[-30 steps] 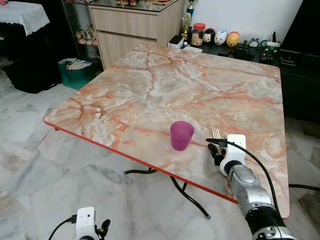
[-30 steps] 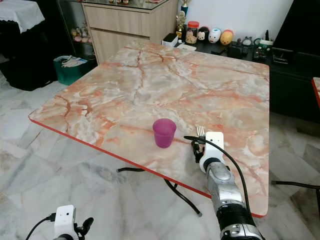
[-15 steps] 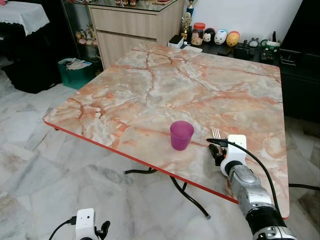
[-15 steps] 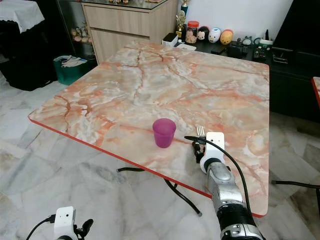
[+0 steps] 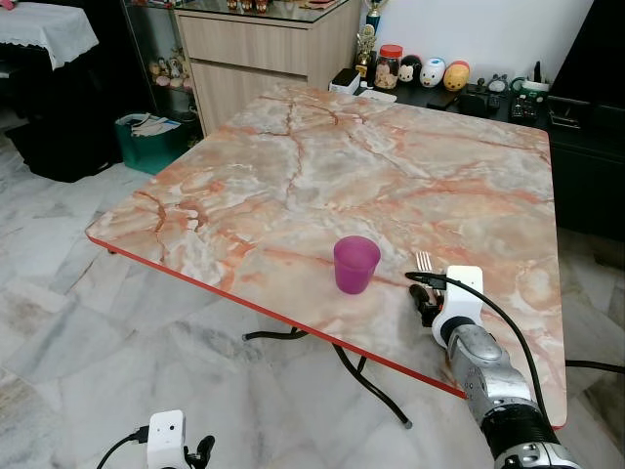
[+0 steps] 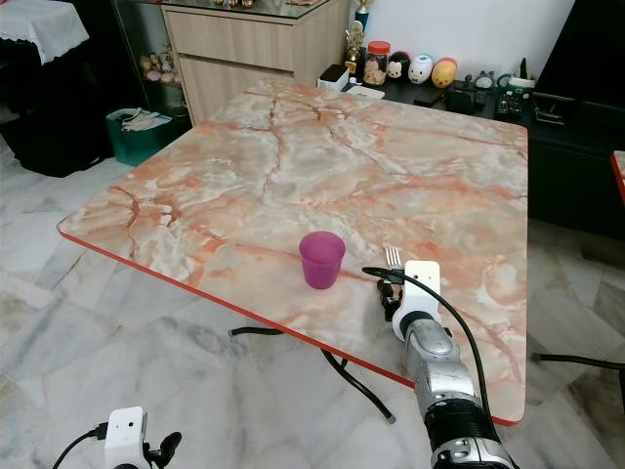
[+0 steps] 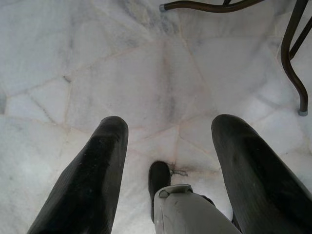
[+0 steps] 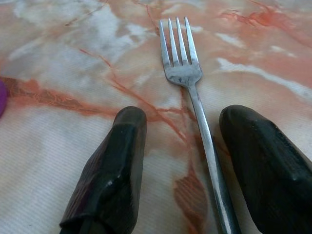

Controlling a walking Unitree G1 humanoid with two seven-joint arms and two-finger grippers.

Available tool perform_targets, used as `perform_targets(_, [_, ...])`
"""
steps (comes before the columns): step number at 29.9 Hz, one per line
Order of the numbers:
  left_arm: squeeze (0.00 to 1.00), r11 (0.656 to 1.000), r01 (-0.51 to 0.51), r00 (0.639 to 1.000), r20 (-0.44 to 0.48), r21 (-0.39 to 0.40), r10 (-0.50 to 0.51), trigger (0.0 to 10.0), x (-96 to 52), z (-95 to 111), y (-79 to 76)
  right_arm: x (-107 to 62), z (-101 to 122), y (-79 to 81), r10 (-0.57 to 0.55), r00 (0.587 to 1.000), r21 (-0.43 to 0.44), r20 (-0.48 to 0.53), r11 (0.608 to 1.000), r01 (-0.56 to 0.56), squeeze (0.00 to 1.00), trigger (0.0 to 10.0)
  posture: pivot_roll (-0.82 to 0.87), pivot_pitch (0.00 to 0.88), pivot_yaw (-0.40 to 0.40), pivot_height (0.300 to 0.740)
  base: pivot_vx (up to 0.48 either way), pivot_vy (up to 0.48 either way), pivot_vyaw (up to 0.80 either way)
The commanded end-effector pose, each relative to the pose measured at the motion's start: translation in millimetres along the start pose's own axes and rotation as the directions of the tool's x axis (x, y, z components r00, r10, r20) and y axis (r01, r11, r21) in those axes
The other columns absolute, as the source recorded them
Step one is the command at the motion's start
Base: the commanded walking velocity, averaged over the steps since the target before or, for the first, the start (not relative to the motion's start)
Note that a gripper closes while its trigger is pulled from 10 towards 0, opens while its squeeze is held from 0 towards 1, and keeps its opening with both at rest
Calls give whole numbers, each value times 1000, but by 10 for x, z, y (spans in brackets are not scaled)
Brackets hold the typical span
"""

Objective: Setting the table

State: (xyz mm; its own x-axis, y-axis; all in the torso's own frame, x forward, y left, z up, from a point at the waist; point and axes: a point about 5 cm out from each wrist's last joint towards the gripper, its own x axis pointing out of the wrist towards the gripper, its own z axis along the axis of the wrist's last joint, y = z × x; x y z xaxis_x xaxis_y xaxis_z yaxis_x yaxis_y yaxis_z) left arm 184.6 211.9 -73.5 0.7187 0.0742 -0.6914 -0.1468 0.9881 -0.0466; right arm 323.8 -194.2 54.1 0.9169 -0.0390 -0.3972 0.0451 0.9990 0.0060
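Left gripper (image 7: pixel 165 146) hangs idle over the marble floor (image 7: pixel 146 73), fingers spread. On the marble table (image 5: pixel 322 166), the purple cup (image 5: pixel 355 264) stands near the front edge. Just right of it, the fork (image 8: pixel 187 83) lies flat between the right gripper's (image 8: pixel 187 165) parted fingers, unheld. Risk: a careless withdrawal could drag the fork toward the near edge.
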Motion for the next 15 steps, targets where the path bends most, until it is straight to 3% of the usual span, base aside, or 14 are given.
perform_targets(1, [0,1000,-8,999,-34,-7,8,10000,-19,-61,38,3,-54,-55,-21,999,11,-32,1000,22,0,9216,-47,0,7,740,0,0,0])
perform_targets(2, [0,1000,-7,999,-33,-8,7,10000,-18,-61,35,2,-76,-58,-25,999,12,-41,1000,25,0,3922,-45,0,7,740,0,0,0])
perform_targets(3, [0,1000,-6,999,-33,-8,6,10000,-18,-61,34,0,-87,-55,-23,999,14,-45,1000,24,0,0,-45,0,7,740,0,0,0])
perform_targets(15, [0,1000,-1,999,-36,-6,1,10000,-18,-63,30,11,-90,-40,-19,999,14,-46,1000,20,0,0,-48,0,9,740,0,0,0])
